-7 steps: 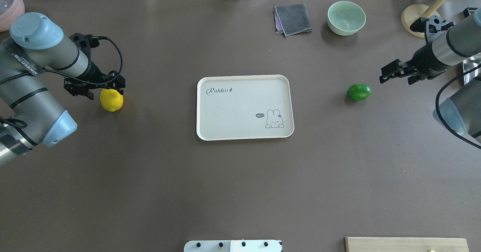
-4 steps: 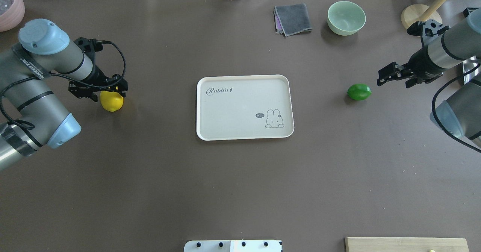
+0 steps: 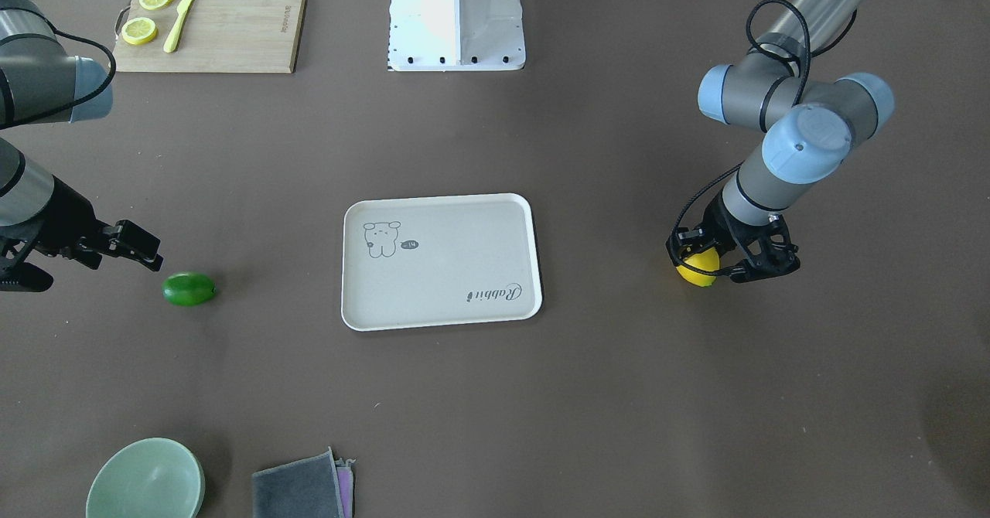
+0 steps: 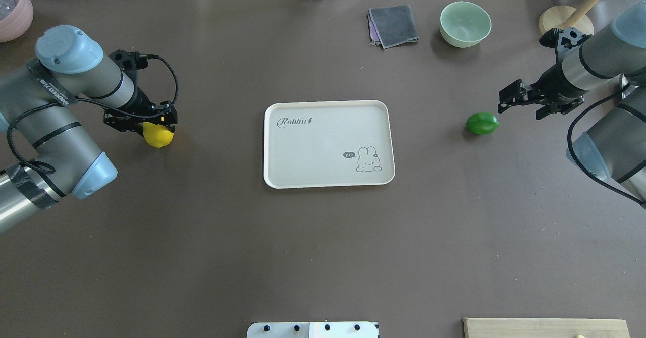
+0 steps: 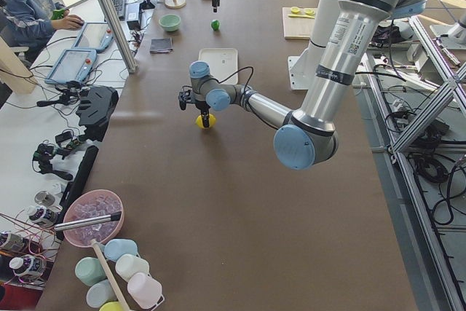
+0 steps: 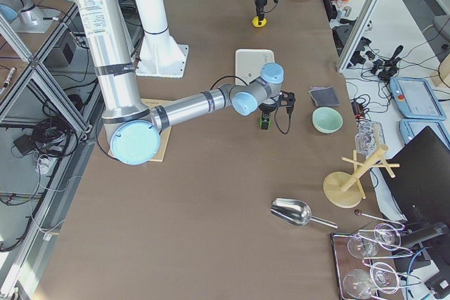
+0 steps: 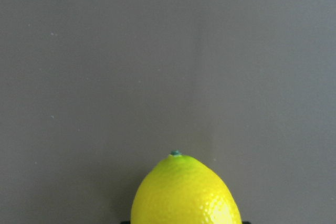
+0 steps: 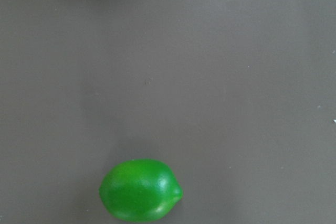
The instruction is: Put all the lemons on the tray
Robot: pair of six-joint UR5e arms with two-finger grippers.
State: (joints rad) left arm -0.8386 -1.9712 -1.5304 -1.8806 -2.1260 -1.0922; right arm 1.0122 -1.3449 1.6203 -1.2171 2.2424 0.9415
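Observation:
The yellow lemon point(image 4: 159, 136) is at the table's left, low at the table surface, and fills the bottom of the left wrist view point(image 7: 185, 192). My left gripper point(image 4: 150, 122) is shut on the yellow lemon from above. The green lemon point(image 4: 482, 123) lies on the table right of the tray point(image 4: 282, 146) and shows in the right wrist view point(image 8: 140, 190). My right gripper point(image 4: 525, 106) is open and empty, hovering just right of and above the green lemon. The off-white tray with the rabbit drawing is empty at the table's middle point(image 3: 433, 301).
A pale green bowl point(image 4: 465, 23) and a folded grey cloth point(image 4: 393, 25) sit at the far side. A wooden cutting board point(image 3: 232, 31) with lemon slices and a knife lies near the robot base point(image 3: 456, 15). A wooden stand point(image 4: 565, 20) is far right.
My left gripper came down over the yellow lemon and shifted it slightly right, toward the tray. My right gripper moved left, closer to the green lemon, which has not moved.

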